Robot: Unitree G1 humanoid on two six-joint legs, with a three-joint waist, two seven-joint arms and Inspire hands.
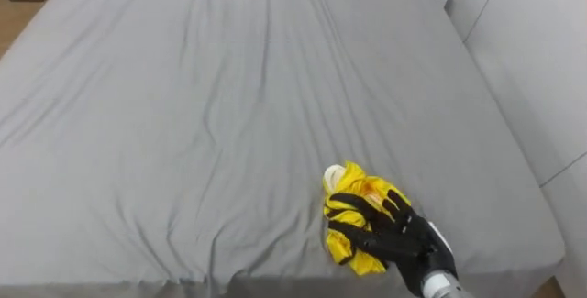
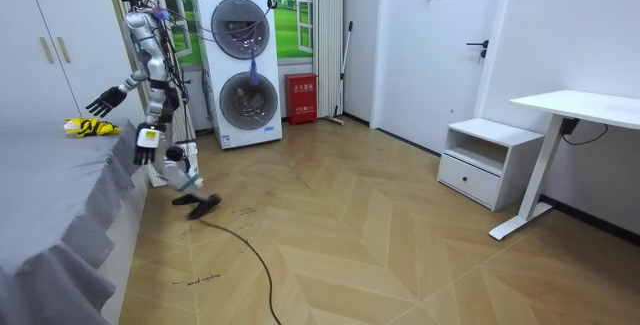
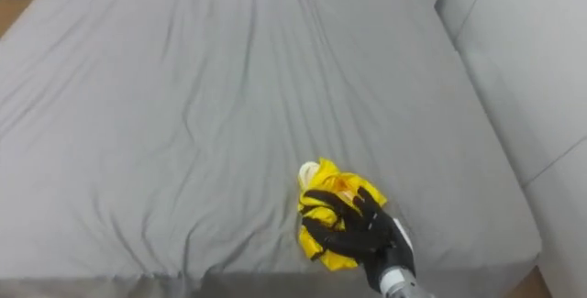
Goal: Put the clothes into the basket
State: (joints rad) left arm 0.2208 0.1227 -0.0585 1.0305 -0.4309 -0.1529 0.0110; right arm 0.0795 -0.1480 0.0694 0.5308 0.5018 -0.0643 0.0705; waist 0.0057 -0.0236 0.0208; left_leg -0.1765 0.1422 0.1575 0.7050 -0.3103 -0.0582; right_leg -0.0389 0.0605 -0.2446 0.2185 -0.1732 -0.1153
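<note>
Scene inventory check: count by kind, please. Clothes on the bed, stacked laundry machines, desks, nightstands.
yellow garment: 1
laundry machines: 2
white desk: 1
white nightstand: 1
Total: 5

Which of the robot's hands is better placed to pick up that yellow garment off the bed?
Probably the right hand: it hovers spread above the yellow garment, near the edge of the grey bed. The left hand hangs low at its side, off the bed.
</note>
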